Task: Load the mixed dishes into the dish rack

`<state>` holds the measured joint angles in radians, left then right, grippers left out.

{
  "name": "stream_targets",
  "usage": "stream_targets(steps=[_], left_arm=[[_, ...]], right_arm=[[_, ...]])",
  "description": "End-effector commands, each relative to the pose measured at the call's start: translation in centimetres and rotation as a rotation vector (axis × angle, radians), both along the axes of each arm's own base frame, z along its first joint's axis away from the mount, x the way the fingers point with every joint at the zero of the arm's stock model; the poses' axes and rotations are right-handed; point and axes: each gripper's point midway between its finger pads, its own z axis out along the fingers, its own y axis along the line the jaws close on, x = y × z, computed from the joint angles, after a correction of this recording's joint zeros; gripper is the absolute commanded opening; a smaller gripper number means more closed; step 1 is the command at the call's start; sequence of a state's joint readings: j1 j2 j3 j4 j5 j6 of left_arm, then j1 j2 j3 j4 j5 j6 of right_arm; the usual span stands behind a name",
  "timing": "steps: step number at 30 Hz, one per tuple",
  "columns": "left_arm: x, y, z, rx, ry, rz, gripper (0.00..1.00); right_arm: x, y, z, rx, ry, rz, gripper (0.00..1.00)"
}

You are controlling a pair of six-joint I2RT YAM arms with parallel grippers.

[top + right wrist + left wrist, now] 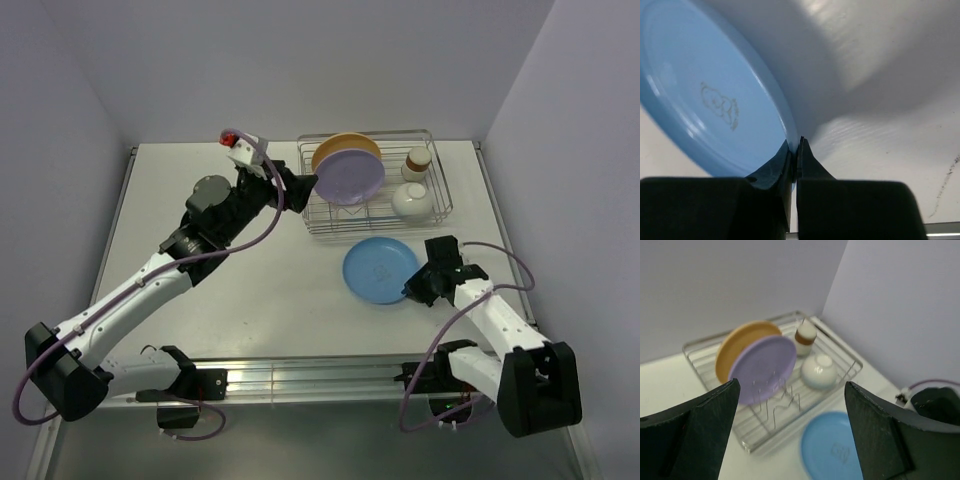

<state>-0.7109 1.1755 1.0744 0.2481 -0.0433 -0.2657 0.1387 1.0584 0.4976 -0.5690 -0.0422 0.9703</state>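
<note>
Four of five loaded: orange plate [333, 148], purple plate [352, 176], bowl [412, 200] and cup [418, 160] sit in your dish rack [330, 222]. Only the blue plate [378, 270] remains, on the desk [250, 290] just beside the rack. Your right fingers [772, 172] are pinched on its rim. Left fingers [695, 435] gape wide, empty.

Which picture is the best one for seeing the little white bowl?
The left wrist view: the white bowl sits close and big in the dish rack, beside the purple plate. The top view shows it whole too, but small. The right wrist view misses it and shows the blue plate instead.
</note>
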Motion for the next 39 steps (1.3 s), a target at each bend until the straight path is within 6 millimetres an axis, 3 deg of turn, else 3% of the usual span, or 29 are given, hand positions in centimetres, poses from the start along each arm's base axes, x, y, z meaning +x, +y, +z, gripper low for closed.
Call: stream_targets(steps=[1, 2, 3, 4, 5, 6, 7, 8, 11, 15, 17, 19, 24, 28, 30, 31, 32, 33, 35, 36, 37, 38, 39], left_arm=[[-0.3, 0.4, -0.4, 0.049, 0.122, 0.014, 0.90], [-0.8, -0.2, -0.9, 0.079, 0.140, -0.032, 0.88], [-1.1, -0.4, 0.2, 0.089, 0.135, -0.053, 0.87], [-1.3, -0.9, -1.3, 0.141, 0.183, -0.081, 0.84], [-1.9, -1.5, -1.4, 0.156, 0.195, -0.135, 0.84], [-2.3, -1.9, -0.5, 0.155, 0.192, -0.166, 0.84], [-2.5, -2.6, -1.7, 0.187, 0.242, -0.199, 0.84], [-2.9, -3.1, -0.9, 0.184, 0.241, -0.239, 0.84], [-4.2, -5.4, -2.3, 0.222, 0.333, -0.399, 0.86], [-5.9, -8.0, -5.2, 0.251, 0.464, -0.592, 0.85], [-7.6, -9.2, -6.1, 0.227, 0.497, -0.730, 0.87], [-9.8, -9.8, -5.3, 0.188, 0.473, -0.849, 0.89], [-11.8, -10.0, -5.3, 0.162, 0.468, -0.942, 0.89], [-13.0, -9.6, -5.5, 0.164, 0.451, -0.977, 0.87], [-13.8, -9.6, -5.9, 0.182, 0.461, -1.025, 0.78], [-14.2, -9.6, -6.5, 0.193, 0.483, -1.061, 0.55], [-14.9, -9.5, -6.2, 0.190, 0.487, -1.114, 0.39], [-14.8, -9.7, -6.5, 0.193, 0.502, -1.118, 0.02], [-14.3, -9.8, -6.4, 0.200, 0.497, -1.091, 0.00], [-13.1, -9.8, -6.4, 0.215, 0.475, -1.012, 0.00], [-12.0, -9.8, -6.3, 0.239, 0.431, -0.940, 0.00], [-10.5, -9.4, -6.0, 0.262, 0.402, -0.838, 0.00], [-7.4, -8.4, -5.5, 0.294, 0.339, -0.627, 0.00]], right_arm=[[0.7, -0.3, 3.4, -0.084, -0.139, 0.065, 0.00], [0.7, -0.1, 4.7, -0.091, -0.188, 0.075, 0.00], [0.4, 0.0, 7.5, -0.086, -0.272, 0.074, 0.00], [0.1, 0.1, 8.7, -0.098, -0.310, 0.090, 0.00], [-0.3, 0.3, 10.0, -0.089, -0.351, 0.103, 0.00], [-0.9, 0.3, 12.1, -0.079, -0.400, 0.115, 0.00], [-1.4, 0.3, 12.8, -0.072, -0.413, 0.130, 0.00], [-2.3, 0.5, 13.4, -0.056, -0.414, 0.154, 0.00], [-3.5, 1.4, 15.9, -0.014, -0.464, 0.237, 0.00], [-4.5, 2.2, 20.9, 0.035, -0.628, 0.306, 0.00], [-4.8, 2.4, 21.8, 0.041, -0.646, 0.330, 0.00], [-5.0, 2.5, 22.9, 0.040, -0.668, 0.348, 0.00], [-5.1, 2.6, 24.9, 0.051, -0.727, 0.359, 0.00], [-5.0, 2.9, 25.4, 0.054, -0.738, 0.377, 0.00], [-4.8, 3.2, 26.1, 0.063, -0.769, 0.392, 0.00], [-4.8, 3.5, 26.2, 0.075, -0.778, 0.403, 0.00], [-4.6, 3.6, 26.2, 0.076, -0.782, 0.401, 0.00], [-4.5, 3.6, 26.2, 0.075, -0.783, 0.402, 0.00], [-4.1, 3.3, 25.6, 0.058, -0.753, 0.390, 0.17], [-4.1, 3.1, 25.4, 0.045, -0.741, 0.377, 0.33], [-4.0, 2.6, 25.1, 0.027, -0.727, 0.360, 0.66], [-4.0, 1.6, 24.4, -0.013, -0.704, 0.317, 0.86], [-4.1, 1.1, 24.0, -0.031, -0.692, 0.294, 0.97]])
